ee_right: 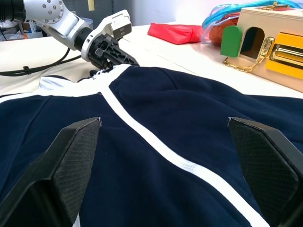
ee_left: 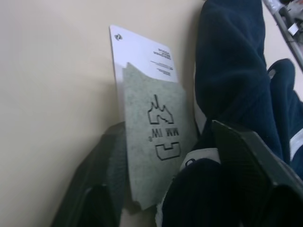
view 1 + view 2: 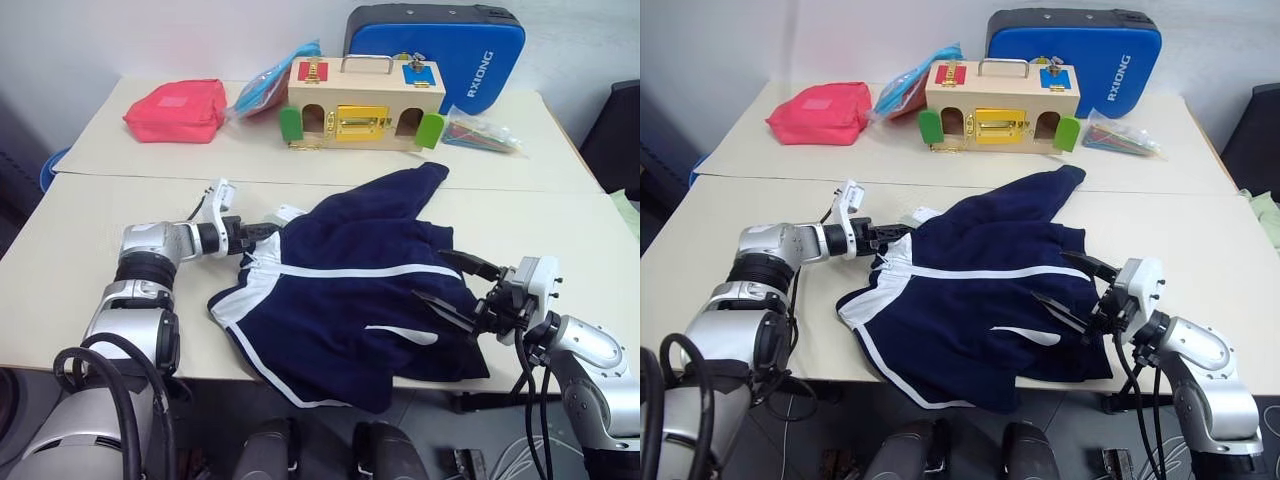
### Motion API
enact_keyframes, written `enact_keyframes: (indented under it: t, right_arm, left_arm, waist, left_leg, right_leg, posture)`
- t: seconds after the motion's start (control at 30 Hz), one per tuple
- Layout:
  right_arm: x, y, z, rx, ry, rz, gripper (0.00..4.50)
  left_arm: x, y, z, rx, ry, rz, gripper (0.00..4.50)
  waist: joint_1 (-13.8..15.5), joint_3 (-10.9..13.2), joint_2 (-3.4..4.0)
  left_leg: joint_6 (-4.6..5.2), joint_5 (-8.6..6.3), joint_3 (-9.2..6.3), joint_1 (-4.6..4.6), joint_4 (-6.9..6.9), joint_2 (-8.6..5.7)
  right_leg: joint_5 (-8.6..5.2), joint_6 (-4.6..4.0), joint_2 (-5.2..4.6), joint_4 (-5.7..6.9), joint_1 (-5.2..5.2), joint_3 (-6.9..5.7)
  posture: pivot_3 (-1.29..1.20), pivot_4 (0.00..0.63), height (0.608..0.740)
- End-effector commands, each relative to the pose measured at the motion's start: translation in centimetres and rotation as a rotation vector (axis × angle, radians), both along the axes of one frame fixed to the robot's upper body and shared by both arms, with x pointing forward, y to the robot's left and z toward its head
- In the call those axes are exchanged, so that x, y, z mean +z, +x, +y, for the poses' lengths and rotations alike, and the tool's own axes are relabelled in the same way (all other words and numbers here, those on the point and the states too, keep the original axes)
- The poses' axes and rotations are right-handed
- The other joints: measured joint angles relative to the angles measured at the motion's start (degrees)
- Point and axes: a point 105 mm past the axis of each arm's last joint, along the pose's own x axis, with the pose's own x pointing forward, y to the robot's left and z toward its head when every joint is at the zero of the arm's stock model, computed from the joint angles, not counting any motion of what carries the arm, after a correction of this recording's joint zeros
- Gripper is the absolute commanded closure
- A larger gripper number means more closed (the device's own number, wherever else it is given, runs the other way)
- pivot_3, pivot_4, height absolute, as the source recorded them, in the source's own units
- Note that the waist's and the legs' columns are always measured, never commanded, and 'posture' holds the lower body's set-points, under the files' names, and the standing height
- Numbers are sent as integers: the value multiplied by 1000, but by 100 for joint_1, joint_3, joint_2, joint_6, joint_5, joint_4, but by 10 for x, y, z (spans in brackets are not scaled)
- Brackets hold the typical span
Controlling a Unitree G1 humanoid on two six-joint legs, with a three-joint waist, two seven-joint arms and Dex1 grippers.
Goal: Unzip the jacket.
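Left gripper (image 3: 262, 236) parted at jacket (image 3: 350, 290) collar — zipper hidden in folds, right gripper (image 3: 455, 287) spread wide.

Left hand (image 3: 262, 234) fingers parted, arm reaching inward; right hand (image 3: 455, 285) fingers wide.

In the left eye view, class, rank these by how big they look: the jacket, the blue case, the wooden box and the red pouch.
1. jacket
2. blue case
3. wooden box
4. red pouch

The jacket lies nearest the camera, which enlarges it.
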Motion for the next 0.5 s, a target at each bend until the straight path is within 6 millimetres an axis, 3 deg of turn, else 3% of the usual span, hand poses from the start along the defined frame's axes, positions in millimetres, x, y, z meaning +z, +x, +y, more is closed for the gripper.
enact_keyframes:
  t: [0.03, 0.17, 0.23, 0.37, 0.5]
  right_arm:
    - [16, -4, 1, -2, -7, -74, 0]
    - [17, -4, 1, -8, -5, -83, 0]
    - [17, -4, 1, -12, -4, -84, 0]
    - [15, -5, 2, -16, -6, -82, 0]
    - [13, -6, 1, -22, -11, -79, 0]
  left_arm:
    - [-39, -13, -10, -36, 50, 131, 2862]
    - [-40, -8, -5, 40, 15, 132, 4061]
    - [-34, -6, -3, 74, -49, 138, 4454]
    - [-21, -2, 4, 147, -193, 131, 4454]
    - [5, 4, 23, 203, -307, -45, 4454]
  waist:
    - [3, 0, 0]
    - [1, 0, -1]
    - [-1, 0, -1]
    - [-12, 0, -1]
    - [-46, 0, -1]
  left_leg:
    - [2, -1, 0, 0, 1, 0]
    - [5, -3, 0, -1, 3, -1]
    - [5, -3, -1, 0, 3, -1]
    - [6, -3, -2, -1, 6, 0]
    - [4, -2, -1, 1, 3, 6]
  right_leg:
    - [0, 0, -1, 0, 1, 0]
    - [1, 1, -8, 0, 2, 1]
    - [1, 2, -10, 0, 2, 2]
    - [2, 4, -10, 1, 2, 1]
    - [2, 4, -11, 2, 0, 4]
  posture:
    - [0, 150, 740]
    - [0, 150, 740]
    - [0, 150, 740]
    - [0, 150, 740]
    - [0, 150, 740]
